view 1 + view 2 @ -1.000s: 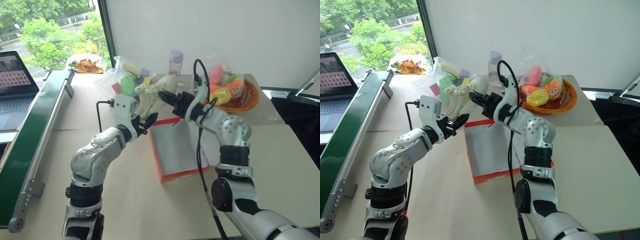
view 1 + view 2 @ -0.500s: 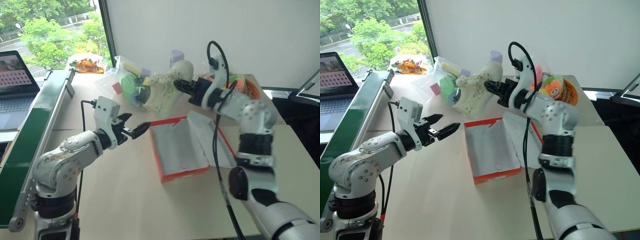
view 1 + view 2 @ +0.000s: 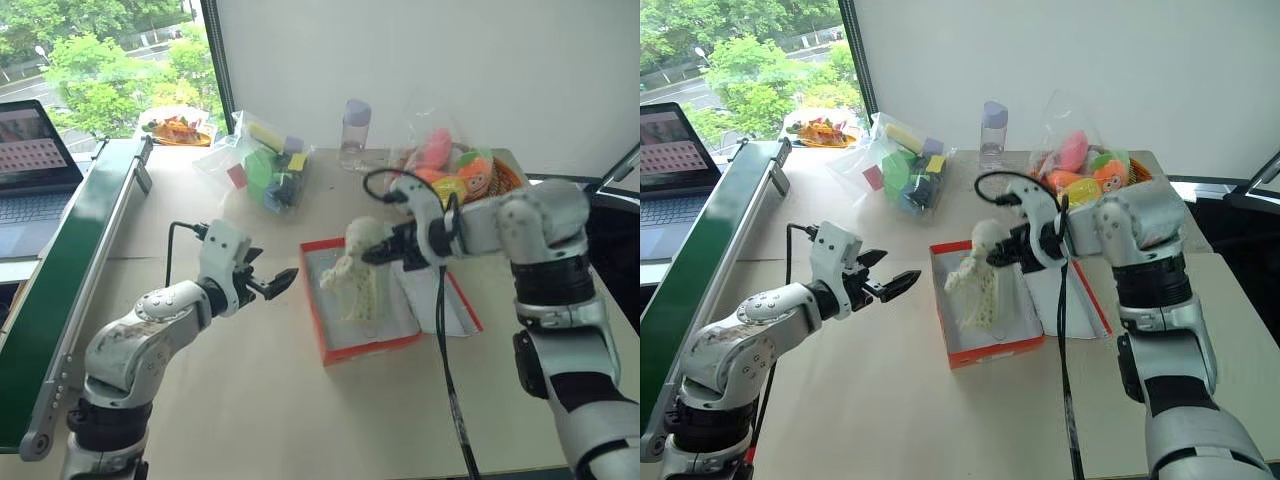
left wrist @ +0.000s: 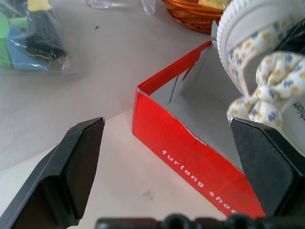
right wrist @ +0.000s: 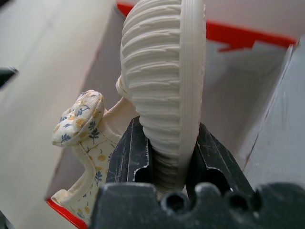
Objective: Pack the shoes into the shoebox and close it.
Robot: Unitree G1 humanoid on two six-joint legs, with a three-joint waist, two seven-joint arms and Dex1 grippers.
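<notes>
Because the right gripper [image 5: 164,162] pinches only the ribbed sole edge of the cream shoe [image 3: 360,275], with the rest hanging free below, your main risk is that the shoe swings or slips as it goes down and catches on a box wall rather than lying flat on the white floor. A shoe left tilted or propped on the rim could, I judge, keep the lid from closing. Nearest to you, the left arm reaches forward over the bare tabletop [image 3: 250,400], its forearm roughly level, and the left gripper [image 3: 272,285] has its two black fingers spread wide and empty, pointing toward the near-left wall of the box without touching it. Just beyond, the red-orange shoebox [image 3: 345,350] lies open on the table, its white inside showing, its lid [image 3: 440,300] folded out flat on the right side. The right arm comes in from the right with its elbow raised and wrist bent downward, holding the shoe above the box's middle. Its floral fabric bow [image 4: 281,76] dangles toward the box floor. Farther back sit an orange woven basket of toys [image 3: 470,175], a clear bag of coloured blocks [image 3: 265,165] and a small bottle [image 3: 353,135].
</notes>
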